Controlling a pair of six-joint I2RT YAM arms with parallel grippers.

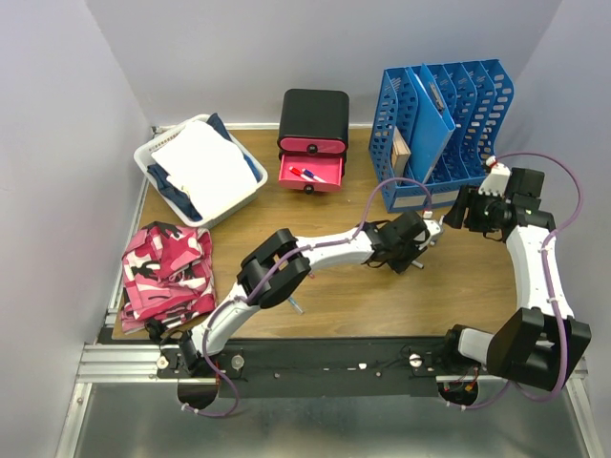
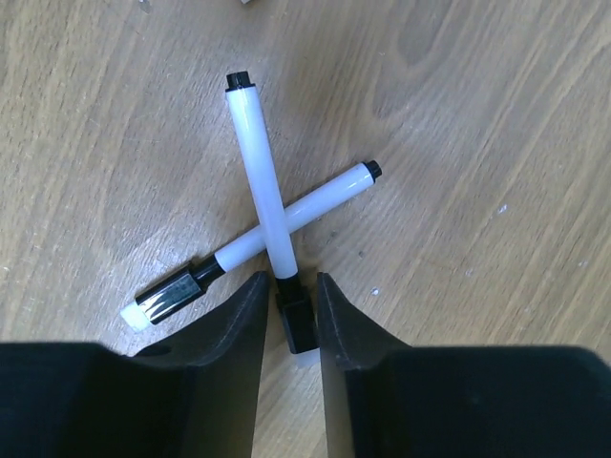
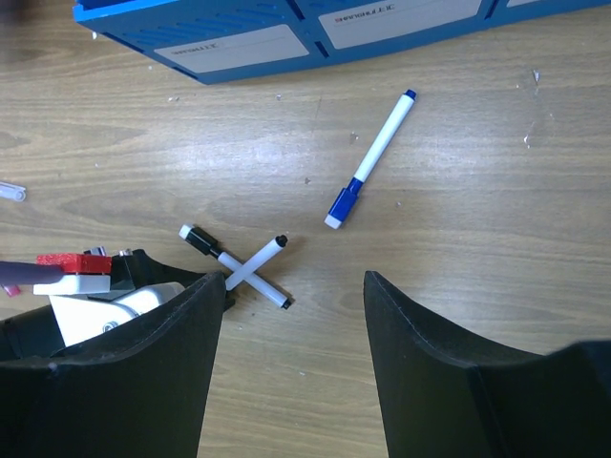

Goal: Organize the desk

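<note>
On the wood-grain desk, two white markers with black caps lie crossed. The upper marker rests over the lower marker. My left gripper is down at the desk, its narrow jaws closing on the upper marker's black cap. In the top view that left gripper sits in front of the blue rack. My right gripper hovers open above the desk, empty, with the crossed markers beside its left finger. A blue-capped marker lies farther off.
A blue file rack stands at the back right. A black drawer unit has its red drawer open with pens inside. At the back left is a white basket and at the front left a pink camouflage cloth.
</note>
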